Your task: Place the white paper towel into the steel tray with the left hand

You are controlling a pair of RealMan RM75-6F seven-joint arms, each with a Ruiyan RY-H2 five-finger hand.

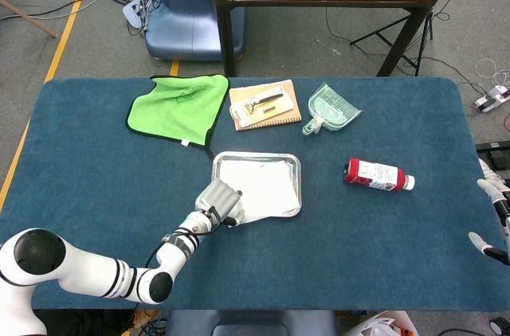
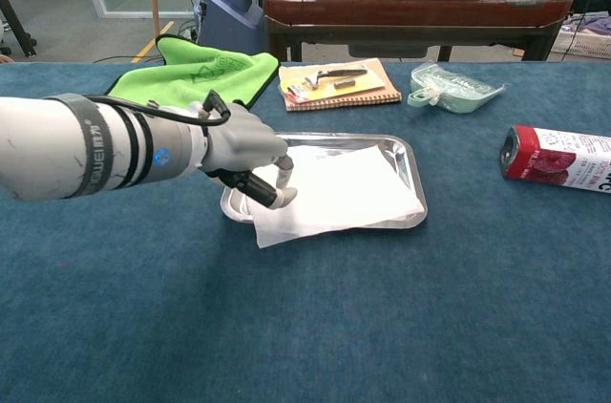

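Note:
The white paper towel [image 1: 263,185] [image 2: 334,195] lies flat in the steel tray [image 1: 296,185] [image 2: 415,174] near the table's middle. Its front-left corner hangs over the tray's rim onto the blue cloth. My left hand [image 1: 217,202] [image 2: 250,155] hovers at the tray's front-left corner, fingers loosely bent and pointing down, holding nothing; its fingertips [image 2: 283,195] are just above the towel's left edge. Only the tips of my right hand [image 1: 488,216] show at the right edge of the head view, spread apart with nothing in them.
A green cloth [image 1: 177,109] [image 2: 191,78] lies at the back left. Behind the tray are a notebook [image 1: 264,103] [image 2: 339,83] with tools on it and a pale green plastic scoop [image 1: 331,109] [image 2: 453,88]. A red bottle [image 1: 376,174] [image 2: 558,157] lies on its side to the right.

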